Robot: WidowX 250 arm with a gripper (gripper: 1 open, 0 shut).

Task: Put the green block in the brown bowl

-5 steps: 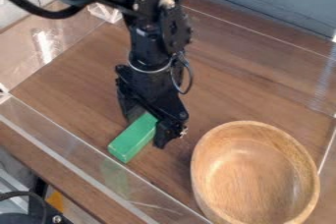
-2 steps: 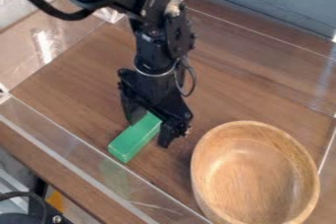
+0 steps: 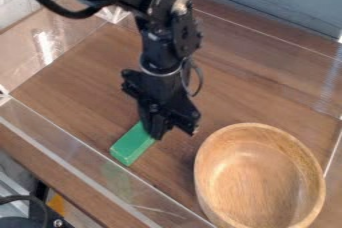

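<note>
The green block (image 3: pixel 131 145) lies flat on the dark wooden table, its long side running away from the front edge. My gripper (image 3: pixel 159 127) points straight down over the block's far end, with its black fingers drawn in against that end. The near half of the block shows; the far end is hidden behind the fingers. The brown bowl (image 3: pixel 211 152) stands upright at the lower right, about a hand's width right of the block, with nothing in it.
A clear plastic wall (image 3: pixel 80 177) runs along the table's front and left edges. The black arm (image 3: pixel 147 12) rises from the gripper toward the upper left. Bare wood (image 3: pixel 267 72) stretches behind the bowl.
The fingers, spread wide on both sides of the block before, have closed at its far end. The arm stayed in place and the block has not shifted.
</note>
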